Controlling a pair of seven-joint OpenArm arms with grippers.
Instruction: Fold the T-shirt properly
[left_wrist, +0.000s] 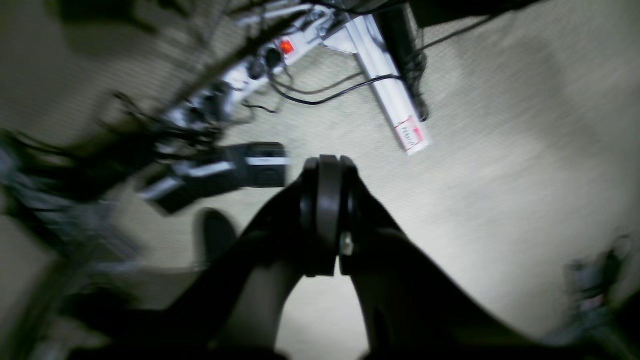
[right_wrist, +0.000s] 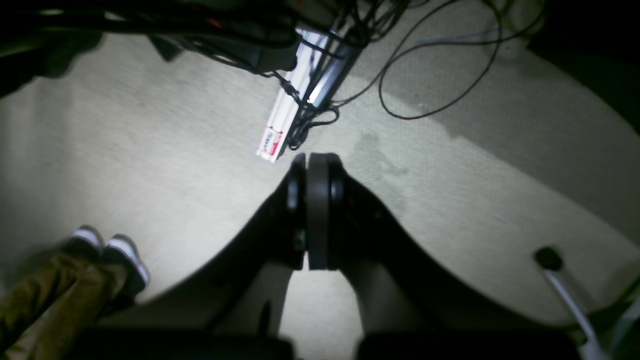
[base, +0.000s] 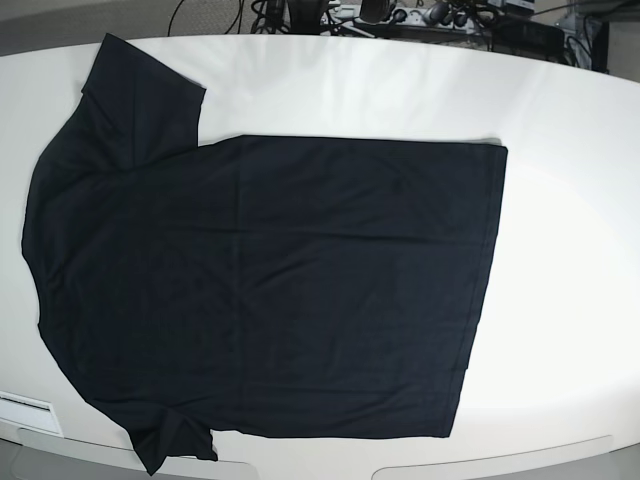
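White counter (base: 570, 200) carries the T-shirt (base: 270, 290) spread flat and unfolded, well apart from the left tool (left_wrist: 327, 215) and right tool (right_wrist: 316, 212), both pressed together over carpet, holding nothing.

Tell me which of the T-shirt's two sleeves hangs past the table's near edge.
The lower-left sleeve on the T-shirt: its tip overhangs the table edge. The upper-left sleeve lies mostly on the white top, its tip just past the far edge.
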